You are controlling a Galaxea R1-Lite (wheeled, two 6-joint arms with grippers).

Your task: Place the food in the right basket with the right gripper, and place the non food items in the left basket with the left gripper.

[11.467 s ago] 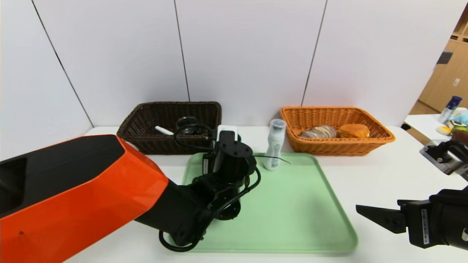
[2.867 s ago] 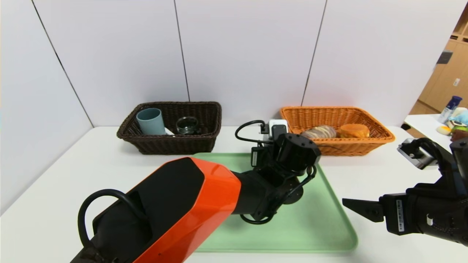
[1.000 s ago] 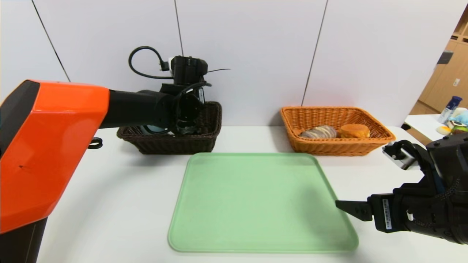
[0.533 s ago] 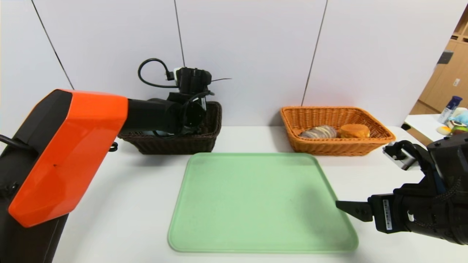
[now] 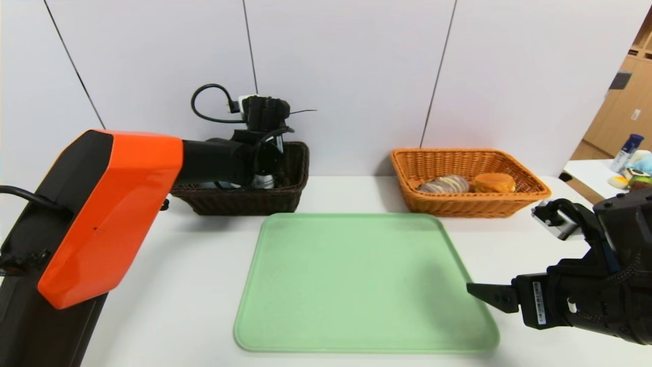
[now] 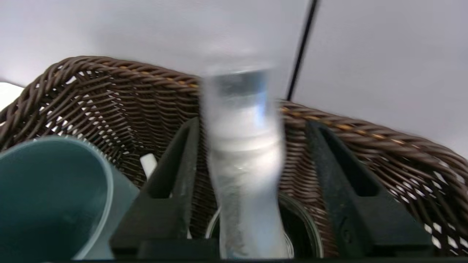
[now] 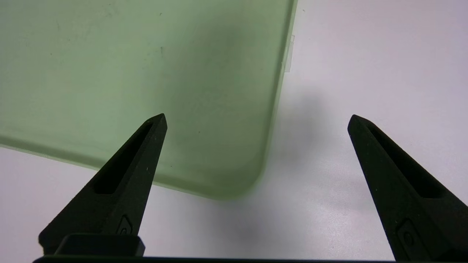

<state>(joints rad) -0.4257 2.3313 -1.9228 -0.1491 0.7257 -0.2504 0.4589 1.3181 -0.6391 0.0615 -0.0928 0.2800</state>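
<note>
My left gripper [image 6: 254, 122] hangs over the brown left basket [image 5: 244, 201], open. A white bottle [image 6: 243, 153] stands blurred between its fingers; it lies close to one finger and clear of the other. A teal cup [image 6: 47, 197], a glass jar [image 6: 305, 226] and a small white item [image 6: 148, 164] lie in that basket [image 6: 91, 95]. The orange right basket [image 5: 468, 206] holds two breads [image 5: 443, 183] [image 5: 493, 182]. My right gripper [image 7: 256, 117] is open and empty, low over the tray's near right corner [image 7: 237, 182], and shows in the head view [image 5: 489, 296].
The green tray [image 5: 356, 285] lies bare in the middle of the white table. The wall stands just behind both baskets. A side table with bottles and toys [image 5: 629, 163] is at the far right.
The left arm carried the bottle from the tray to the brown basket, dipped slightly in the last second, and the fingers now stand apart from the bottle. The right arm barely moved.
</note>
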